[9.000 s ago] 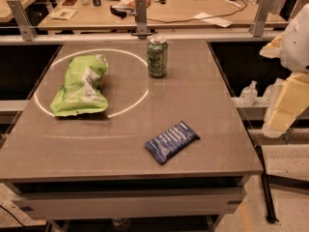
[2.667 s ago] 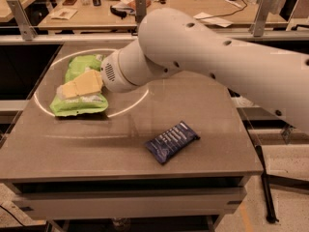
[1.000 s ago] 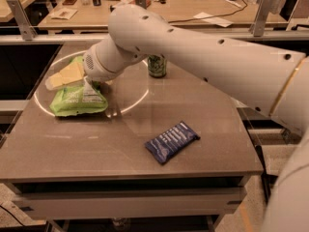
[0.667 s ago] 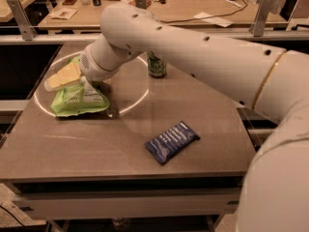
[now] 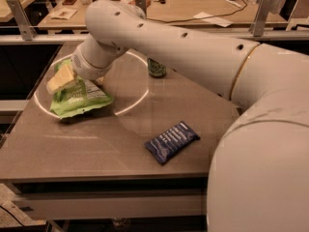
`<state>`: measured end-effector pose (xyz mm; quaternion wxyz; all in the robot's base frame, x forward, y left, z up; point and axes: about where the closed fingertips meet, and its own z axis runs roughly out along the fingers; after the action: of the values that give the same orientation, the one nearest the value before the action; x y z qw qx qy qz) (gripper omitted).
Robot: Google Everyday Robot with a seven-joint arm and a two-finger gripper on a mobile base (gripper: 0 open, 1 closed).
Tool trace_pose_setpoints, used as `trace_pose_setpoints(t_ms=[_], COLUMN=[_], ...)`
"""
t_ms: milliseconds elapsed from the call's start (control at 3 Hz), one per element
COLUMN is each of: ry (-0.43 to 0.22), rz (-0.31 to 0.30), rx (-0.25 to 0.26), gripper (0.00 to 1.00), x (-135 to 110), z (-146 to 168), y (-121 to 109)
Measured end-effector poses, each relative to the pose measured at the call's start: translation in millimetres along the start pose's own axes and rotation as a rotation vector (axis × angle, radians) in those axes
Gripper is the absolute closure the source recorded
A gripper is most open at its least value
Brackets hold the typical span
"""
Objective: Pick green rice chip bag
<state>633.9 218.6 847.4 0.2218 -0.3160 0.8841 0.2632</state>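
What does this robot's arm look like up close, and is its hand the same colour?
The arm is a thick, smooth white tube with small dark round holes along it and a thin gold ring at one joint. No cables show. The gripper, down at the green rice chip bag, is a cream-yellow, blocky piece.

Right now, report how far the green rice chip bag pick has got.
Reach done: the gripper sits on one end of the green rice chip bag. Grasp under way, with the gripper still closing. Left: lifting it clear of the table.
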Motion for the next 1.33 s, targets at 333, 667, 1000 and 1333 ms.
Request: trace_pose_setpoints(t_ms=[333, 667, 1000, 1333], ry=[0.012, 0.018, 0.013, 0.001], rz=[-0.023, -0.045, -0.061, -0.041], rx=[0.007, 0.009, 0.005, -0.028], gripper=[0.41, 0.65, 0.88, 1.00], x=[-3.4, -5.8, -8.2, -3.5], z=[3.3, 7.1, 7.8, 12.9], y=[-1.1, 0.9, 2.3, 3.1])
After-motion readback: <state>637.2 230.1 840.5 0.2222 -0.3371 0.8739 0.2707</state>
